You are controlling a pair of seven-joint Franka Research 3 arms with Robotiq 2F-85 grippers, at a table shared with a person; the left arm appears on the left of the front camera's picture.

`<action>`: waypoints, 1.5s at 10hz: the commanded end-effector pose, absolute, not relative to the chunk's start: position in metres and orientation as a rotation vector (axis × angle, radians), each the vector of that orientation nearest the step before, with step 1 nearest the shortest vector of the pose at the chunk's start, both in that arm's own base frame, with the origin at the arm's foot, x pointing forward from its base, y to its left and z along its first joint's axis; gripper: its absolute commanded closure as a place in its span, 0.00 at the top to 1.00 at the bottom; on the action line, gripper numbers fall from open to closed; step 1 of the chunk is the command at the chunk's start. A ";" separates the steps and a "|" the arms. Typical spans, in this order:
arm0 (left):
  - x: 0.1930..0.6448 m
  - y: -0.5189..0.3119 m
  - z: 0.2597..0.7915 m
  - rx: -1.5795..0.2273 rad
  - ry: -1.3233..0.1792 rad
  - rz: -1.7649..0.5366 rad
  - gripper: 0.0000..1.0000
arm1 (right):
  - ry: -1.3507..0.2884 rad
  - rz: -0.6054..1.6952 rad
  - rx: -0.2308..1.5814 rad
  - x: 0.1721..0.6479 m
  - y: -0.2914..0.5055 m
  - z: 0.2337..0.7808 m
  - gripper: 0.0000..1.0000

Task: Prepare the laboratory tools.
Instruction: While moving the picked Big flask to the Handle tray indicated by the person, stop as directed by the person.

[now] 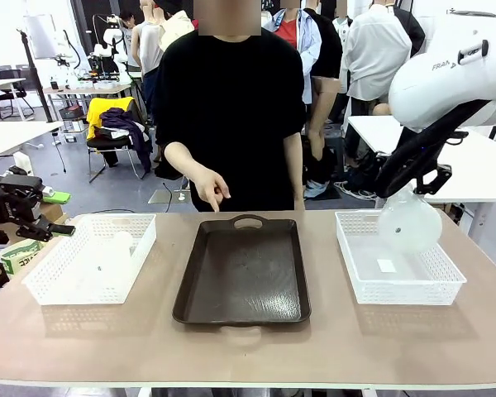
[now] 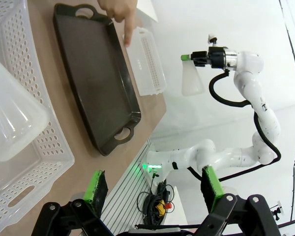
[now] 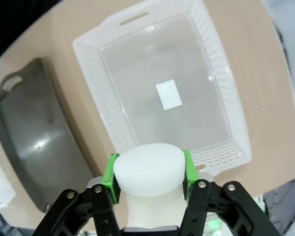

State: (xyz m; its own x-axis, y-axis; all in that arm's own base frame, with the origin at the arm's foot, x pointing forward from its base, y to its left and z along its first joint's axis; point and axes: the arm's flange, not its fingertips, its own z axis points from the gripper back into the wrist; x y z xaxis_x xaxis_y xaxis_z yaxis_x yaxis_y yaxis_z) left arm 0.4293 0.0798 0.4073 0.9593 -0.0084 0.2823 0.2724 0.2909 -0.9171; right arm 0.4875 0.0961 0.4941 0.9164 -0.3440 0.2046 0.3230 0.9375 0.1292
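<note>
Left claw (image 2: 154, 189) gapes wide, gripping nothing, near the left basket (image 1: 74, 294). There one flask (image 2: 10, 118) lies on its side, cut off by the frame edge. Right claw (image 3: 147, 169) pinches the other flask (image 1: 409, 223) by its neck, above the right basket (image 1: 405, 291).

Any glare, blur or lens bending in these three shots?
Front view: even light, soft sheen on the dark tray. Left wrist view: wide-angle bends the tray's edges; background washes out white. Right wrist view: the flask in the right gripper looms close, slightly soft; glare spot on the tray.
</note>
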 end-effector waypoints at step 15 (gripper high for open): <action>0.428 0.082 0.408 -1.258 -0.237 -0.198 1.00 | -0.265 -0.046 0.096 0.481 0.275 0.522 0.00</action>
